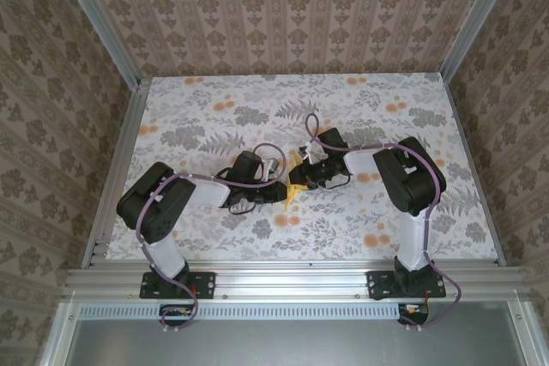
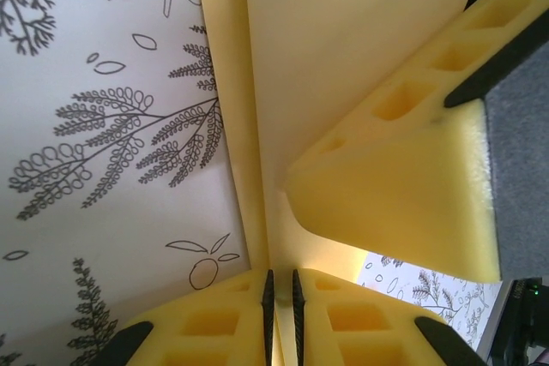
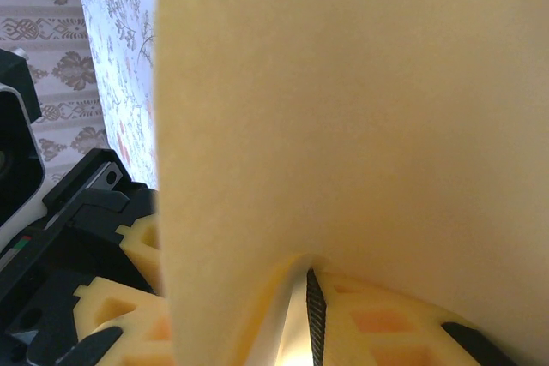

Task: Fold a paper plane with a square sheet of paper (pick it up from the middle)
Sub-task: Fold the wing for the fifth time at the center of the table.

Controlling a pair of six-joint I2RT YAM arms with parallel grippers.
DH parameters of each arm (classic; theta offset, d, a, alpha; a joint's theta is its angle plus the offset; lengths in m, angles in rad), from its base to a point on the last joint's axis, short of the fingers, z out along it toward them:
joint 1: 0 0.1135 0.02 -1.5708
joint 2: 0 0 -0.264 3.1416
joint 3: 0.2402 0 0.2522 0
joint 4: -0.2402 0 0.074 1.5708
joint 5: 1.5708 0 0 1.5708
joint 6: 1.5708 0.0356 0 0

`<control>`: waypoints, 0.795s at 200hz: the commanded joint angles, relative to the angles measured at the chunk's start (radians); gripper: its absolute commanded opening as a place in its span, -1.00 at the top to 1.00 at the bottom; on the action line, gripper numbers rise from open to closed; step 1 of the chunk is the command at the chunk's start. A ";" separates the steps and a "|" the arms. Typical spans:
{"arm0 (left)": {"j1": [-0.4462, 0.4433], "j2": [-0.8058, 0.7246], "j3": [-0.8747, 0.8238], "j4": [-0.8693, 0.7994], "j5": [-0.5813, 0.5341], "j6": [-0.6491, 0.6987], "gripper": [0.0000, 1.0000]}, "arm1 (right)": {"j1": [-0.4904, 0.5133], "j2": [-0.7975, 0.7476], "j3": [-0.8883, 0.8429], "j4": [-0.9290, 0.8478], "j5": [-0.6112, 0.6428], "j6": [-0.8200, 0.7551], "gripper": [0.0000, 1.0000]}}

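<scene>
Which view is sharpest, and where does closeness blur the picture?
Top external: even, soft light, floral-print table sharp throughout. Left wrist: the thin pale-yellow sheet of paper shows clear fold edges. Right wrist: the paper sits very close to the lens, blurred and featureless, with a warm glow.

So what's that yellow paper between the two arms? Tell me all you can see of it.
The yellow paper is thin, plain and pale. It is folded into a narrow shape with a long straight crease, and a point aims toward the arm bases. It seems lifted off the flowered table rather than lying flat. The left tool is slightly open around it on one side and the right tool is still closing around it on the other.
</scene>
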 commanded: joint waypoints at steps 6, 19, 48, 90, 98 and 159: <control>-0.013 0.009 0.016 -0.019 -0.010 -0.009 0.64 | -0.007 0.033 -0.028 -0.045 0.120 0.000 0.48; -0.015 0.009 0.018 -0.029 -0.017 -0.007 0.64 | -0.006 0.032 -0.028 -0.054 0.133 -0.001 0.52; -0.019 0.007 0.025 -0.061 -0.043 0.003 0.66 | -0.006 0.038 -0.020 -0.078 0.154 -0.008 0.64; -0.020 0.003 0.031 -0.077 -0.059 0.007 0.66 | -0.006 0.044 -0.026 -0.088 0.181 -0.024 0.77; -0.020 -0.004 0.029 -0.076 -0.058 0.004 0.65 | -0.006 0.045 -0.028 -0.090 0.187 -0.027 0.78; -0.018 -0.102 -0.005 -0.050 -0.048 -0.027 0.57 | -0.006 0.056 -0.023 -0.100 0.216 -0.029 0.82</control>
